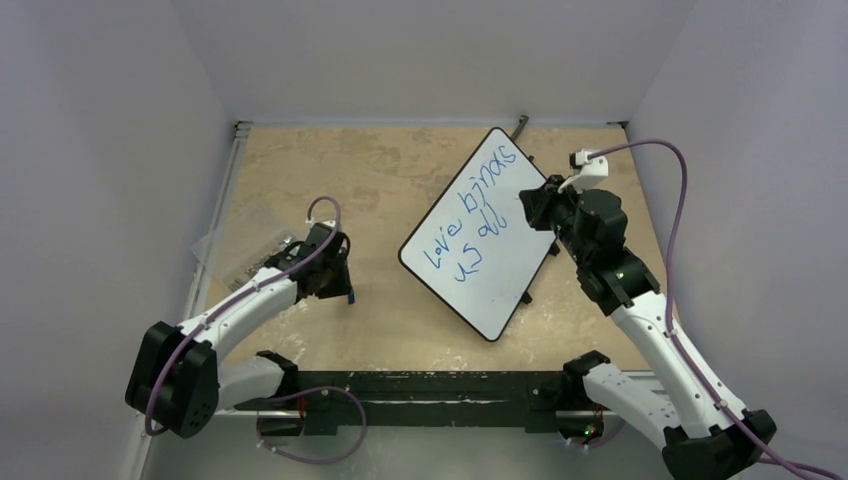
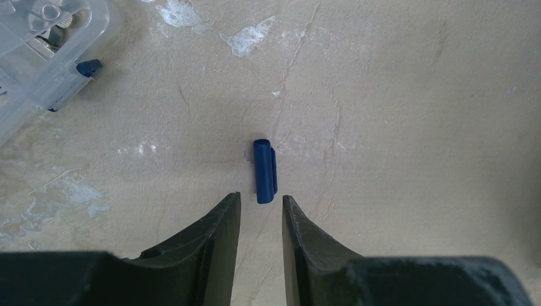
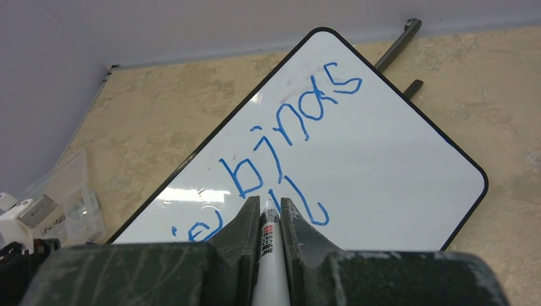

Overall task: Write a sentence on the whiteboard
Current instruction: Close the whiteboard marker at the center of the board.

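Whiteboard [image 3: 395,178] — just beyond right claw [image 3: 265,201], marker [image 3: 269,255] clamped

Counter [image 1: 370,180]: beige, mottled with pale marble-like veins and whitish patches. Whiteboard [image 1: 495,290]: glossy white, thin black rim. Sentence [image 1: 466,203]: bright blue strokes. Marker cap [image 2: 265,171]: dark blue. Marker [image 3: 270,261]: white barrel, red label. Box [image 2: 44,57]: clear plastic. Cables [image 1: 684,190]: purple.

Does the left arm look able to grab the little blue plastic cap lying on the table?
Probably yes. The small blue plastic cap lies on the beige tabletop right at the tips of the left gripper, lined up with the gap between its parted fingers, and nothing stands between.
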